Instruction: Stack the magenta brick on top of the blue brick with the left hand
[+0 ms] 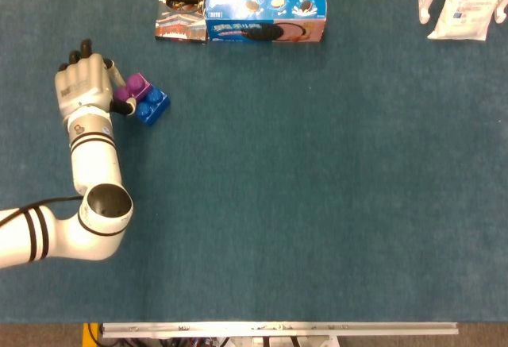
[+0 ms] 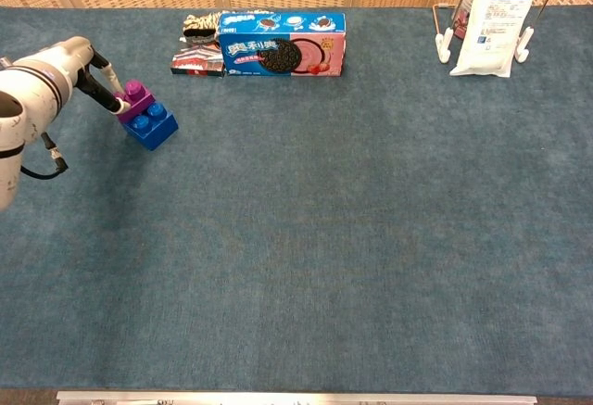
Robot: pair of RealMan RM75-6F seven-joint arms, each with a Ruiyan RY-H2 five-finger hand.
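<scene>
My left hand pinches the magenta brick between thumb and fingers, and the brick sits on the blue brick, over the end of it nearest my hand. The chest view shows the same thing from the front: the magenta brick is on top of the blue brick, covering only its left part, with blue studs bare beside it. My fingers touch the magenta brick's side there. My right hand is in neither view, so I say nothing of it.

I judge the task nearly done. The magenta brick looks set down onto the blue one, not hanging above it; I see no gap between them in the chest view. Whether the studs have truly seated, I cannot tell from these pictures. What is left, as I read it, is to press if the fit is loose, then let my fingers go and draw the hand away without dragging the stack along. The stack is small and light, so a careless release could tip or slide it.

Beyond the blue brick, toward the far edge of the table, lies a cookie box with a smaller packet touching its near-side end; both are well apart from the bricks.
</scene>
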